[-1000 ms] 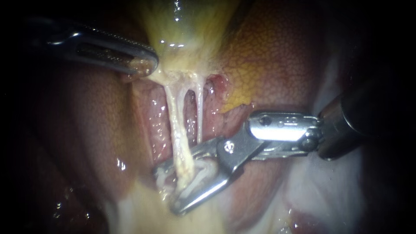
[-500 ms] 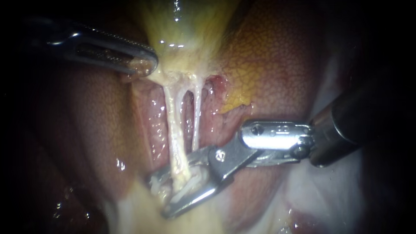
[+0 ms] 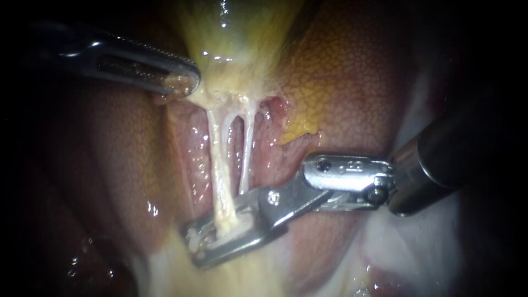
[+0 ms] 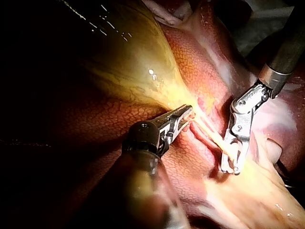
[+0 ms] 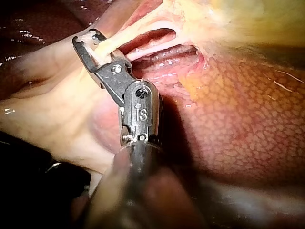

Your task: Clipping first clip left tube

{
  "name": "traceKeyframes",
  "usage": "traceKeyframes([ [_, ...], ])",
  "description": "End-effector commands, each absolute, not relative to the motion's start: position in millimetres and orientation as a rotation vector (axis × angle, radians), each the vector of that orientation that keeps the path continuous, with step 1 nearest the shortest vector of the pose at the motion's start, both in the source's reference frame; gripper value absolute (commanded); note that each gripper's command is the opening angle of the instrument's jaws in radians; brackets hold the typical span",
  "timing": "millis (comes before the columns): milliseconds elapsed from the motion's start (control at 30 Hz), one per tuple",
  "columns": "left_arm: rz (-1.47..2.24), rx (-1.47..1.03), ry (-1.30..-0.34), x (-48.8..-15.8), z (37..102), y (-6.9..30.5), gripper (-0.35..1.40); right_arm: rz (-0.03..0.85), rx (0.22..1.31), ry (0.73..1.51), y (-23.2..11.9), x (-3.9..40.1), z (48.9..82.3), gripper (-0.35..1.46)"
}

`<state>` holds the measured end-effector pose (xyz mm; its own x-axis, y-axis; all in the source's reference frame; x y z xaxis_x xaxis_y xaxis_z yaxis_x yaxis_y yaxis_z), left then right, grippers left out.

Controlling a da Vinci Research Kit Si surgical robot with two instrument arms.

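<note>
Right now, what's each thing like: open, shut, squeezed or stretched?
left instrument: shut on gallbladder.
right instrument: partly open, holding clip.
clip: held around left tube, seemingly not fully closed.
left tube: stretched tight, uncut.
right tube: stretched, bare, outside the clip.
gallbladder: gripped and pulled taut.

Left instrument (image 3: 177, 83) comes in from upper left, shaft near level, with its jaws clamped on the lower edge of the gallbladder (image 3: 236, 44). Right instrument (image 3: 213, 242) enters from the right, wrist angled down-left, jaws nearly together and pinching the left tube (image 3: 220, 170) from both sides.
</note>
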<state>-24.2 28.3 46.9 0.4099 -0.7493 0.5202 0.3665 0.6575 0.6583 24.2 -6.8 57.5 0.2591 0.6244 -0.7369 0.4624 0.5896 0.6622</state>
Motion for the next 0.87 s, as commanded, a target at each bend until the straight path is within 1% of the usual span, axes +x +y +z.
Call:
traceKeyframes([
  [33, -0.738, 0.488, -0.897, -24.2, 46.9, 28.3, -0.35, 0.143, 1.018, 1.373, -6.7, 24.2, 57.4, -0.15],
  [167, -0.738, 0.488, -0.897, -24.2, 46.9, 28.3, -0.35, 0.157, 1.021, 1.368, -6.7, 24.2, 57.4, -0.26],
  [200, -0.738, 0.488, -0.897, -24.2, 46.9, 28.3, -0.35, 0.157, 1.021, 1.368, -6.7, 24.2, 57.4, -0.35],
  [300, -0.738, 0.488, -0.897, -24.2, 46.9, 28.3, -0.35, 0.172, 1.033, 1.359, -6.6, 24.2, 57.4, -0.35],
  [867, -0.738, 0.488, -0.897, -24.2, 46.9, 28.3, -0.35, 0.178, 1.036, 1.356, -6.4, 24.1, 57.8, -0.35],
])
